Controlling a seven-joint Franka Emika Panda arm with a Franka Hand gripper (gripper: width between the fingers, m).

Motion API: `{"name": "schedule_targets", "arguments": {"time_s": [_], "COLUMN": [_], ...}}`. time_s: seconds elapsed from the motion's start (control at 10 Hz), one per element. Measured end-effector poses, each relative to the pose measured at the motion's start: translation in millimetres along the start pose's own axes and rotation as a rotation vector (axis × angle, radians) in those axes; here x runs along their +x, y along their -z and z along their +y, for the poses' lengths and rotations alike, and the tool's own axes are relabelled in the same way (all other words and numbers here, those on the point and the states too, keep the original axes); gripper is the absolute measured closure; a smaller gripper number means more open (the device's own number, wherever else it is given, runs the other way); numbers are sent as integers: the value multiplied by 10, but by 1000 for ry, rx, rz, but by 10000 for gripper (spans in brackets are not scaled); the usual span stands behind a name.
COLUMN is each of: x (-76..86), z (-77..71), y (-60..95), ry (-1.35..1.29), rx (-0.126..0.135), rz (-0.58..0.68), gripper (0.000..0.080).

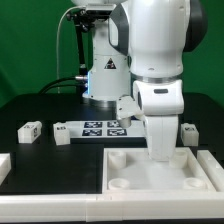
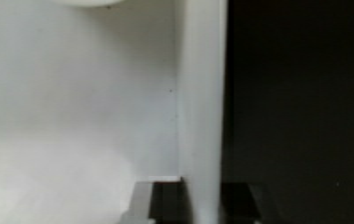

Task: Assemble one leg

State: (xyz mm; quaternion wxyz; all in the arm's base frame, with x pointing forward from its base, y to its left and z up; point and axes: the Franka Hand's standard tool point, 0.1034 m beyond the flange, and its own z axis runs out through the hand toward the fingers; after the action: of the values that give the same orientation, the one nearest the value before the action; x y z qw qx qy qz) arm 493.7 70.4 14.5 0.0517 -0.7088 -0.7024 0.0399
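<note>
On the worktop: a black worktop (image 1: pixel 40 165) carries the loose white parts in front of a green backdrop.
Arm: the white arm (image 1: pixel 160 50) reaches down over the far edge of the panel, and its bulk hides the tool in the exterior view.
Panel: the large tray-shaped panel (image 1: pixel 160 178) lies flat at the front, towards the exterior view's right, with round recesses showing in its corners.
Tool: in the wrist view the tool (image 2: pixel 200 205) sits over the panel's edge, one dark finger (image 2: pixel 161 203) over the white side and the other over the black worktop, with the panel's narrow rim between them.
Tool state: the fingers press the rim.
Far-left leg: the far-left leg (image 1: pixel 30 129) lies on the worktop at the exterior view's left, well apart from the tool, with tags on its faces.
Middle leg: the middle leg (image 1: pixel 62 133) sits just beside the marker board's left end.
Right-hand leg: the right-hand leg (image 1: pixel 187 131) lies on the worktop behind the panel, near the arm on the exterior view's right.
Marker board: the marker board (image 1: pixel 103 128) lies flat behind the panel, partly covered by the arm.
Edge part: another white part (image 1: pixel 4 163) is cut off at the exterior view's left border.
Legs and tool: no leg is between the fingers.
</note>
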Motion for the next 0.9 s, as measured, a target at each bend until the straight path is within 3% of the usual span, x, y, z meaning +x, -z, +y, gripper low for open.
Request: {"name": "schedule_targets", "arguments": {"time_s": [0.6, 0.7, 0.8, 0.9], "x": [23, 22, 22, 22], "z": [-3, -4, -4, -4], "y": [-2, -3, -3, -3], "ry": [23, 23, 23, 23], "rx": [-1, -1, -1, -1], "rz": [3, 3, 3, 3], "gripper": [729, 466, 466, 286]}}
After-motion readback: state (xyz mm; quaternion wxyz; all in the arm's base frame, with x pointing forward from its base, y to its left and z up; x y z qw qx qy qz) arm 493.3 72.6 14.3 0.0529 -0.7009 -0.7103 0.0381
